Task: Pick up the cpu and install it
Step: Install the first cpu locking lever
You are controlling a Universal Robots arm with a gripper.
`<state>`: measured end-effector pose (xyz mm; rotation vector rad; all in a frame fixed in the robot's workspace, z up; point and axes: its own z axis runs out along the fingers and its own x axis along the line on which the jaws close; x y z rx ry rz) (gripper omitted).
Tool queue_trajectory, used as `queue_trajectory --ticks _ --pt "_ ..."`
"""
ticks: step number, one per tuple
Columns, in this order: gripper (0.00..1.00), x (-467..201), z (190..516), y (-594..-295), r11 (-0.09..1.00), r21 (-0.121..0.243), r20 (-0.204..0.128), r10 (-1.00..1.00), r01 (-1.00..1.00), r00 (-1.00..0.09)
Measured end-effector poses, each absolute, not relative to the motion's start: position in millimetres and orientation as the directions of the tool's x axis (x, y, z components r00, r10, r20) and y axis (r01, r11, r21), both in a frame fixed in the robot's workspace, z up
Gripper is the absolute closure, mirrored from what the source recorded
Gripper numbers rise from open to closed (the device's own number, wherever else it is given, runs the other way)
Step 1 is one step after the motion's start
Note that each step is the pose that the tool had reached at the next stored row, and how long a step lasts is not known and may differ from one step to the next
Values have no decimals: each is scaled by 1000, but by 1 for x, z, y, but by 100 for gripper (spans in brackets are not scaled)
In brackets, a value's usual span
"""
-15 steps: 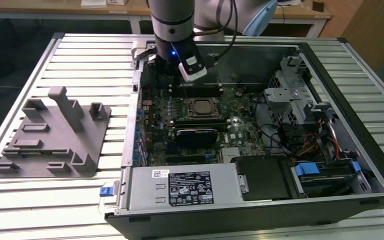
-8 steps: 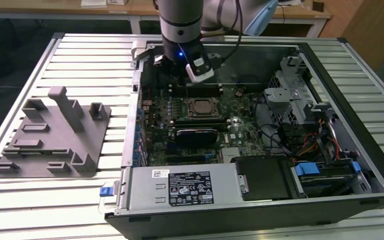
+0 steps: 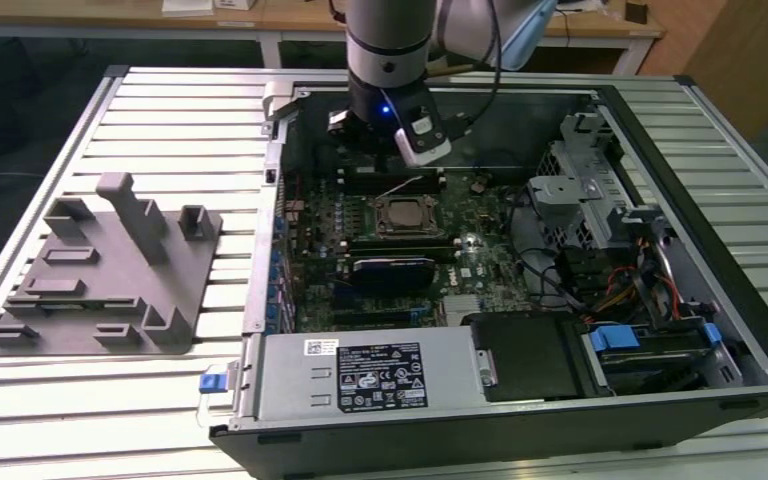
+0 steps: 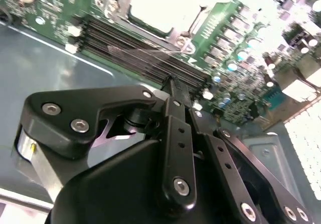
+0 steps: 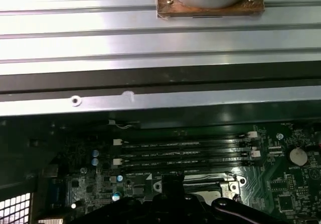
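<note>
Gripper (image 3: 387, 150): inside the open case, fingers closed together, nothing visibly held.
Cpu (image 3: 399, 213): seated in the motherboard socket (image 3: 427, 225), just below and ahead of the fingertips.

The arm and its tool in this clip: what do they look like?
The arm is a silver-grey cylinder with a black lower section, a small blue light on its front and a white block at the side; a dark cable runs alongside it. In the second wrist view the tool is matte black, built of angular linkage plates fastened with silver screws.
</note>
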<state>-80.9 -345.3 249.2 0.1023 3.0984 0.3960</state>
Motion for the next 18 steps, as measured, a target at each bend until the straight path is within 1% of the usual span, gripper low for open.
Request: queue_trajectory --ticks 8,18 --pt "89 -76 249 -345 966 251 -7 68 64 -998" --pt "89 -76 244 -346 964 255 -58 91 73 -994"
